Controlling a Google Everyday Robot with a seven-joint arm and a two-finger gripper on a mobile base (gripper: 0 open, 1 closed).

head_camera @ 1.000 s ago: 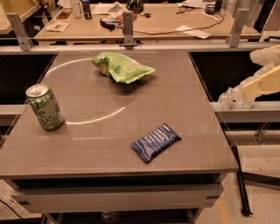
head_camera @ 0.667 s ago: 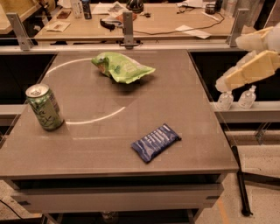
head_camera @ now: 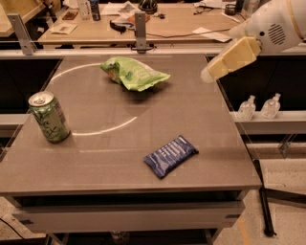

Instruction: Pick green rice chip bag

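The green rice chip bag [head_camera: 134,73] is a crumpled, puffy light-green foil bag lying at the far middle of the grey table [head_camera: 105,162]. My gripper [head_camera: 225,61] hangs in the air at the upper right, above the table's far right edge. It is to the right of the bag, apart from it, and points down and left toward it. It holds nothing that I can see. The white arm body [head_camera: 278,25] is behind it.
An upright green drink can [head_camera: 48,116] stands at the table's left. A flat dark-blue packet [head_camera: 170,155] lies near the front right. Two small clear bottles [head_camera: 259,107] sit on a ledge to the right. A cluttered workbench [head_camera: 158,14] stands behind.
The arm has risen and swung left from the right side, so the gripper now hangs over the table's far right edge, closer to the bag. The objects on the table have not moved.
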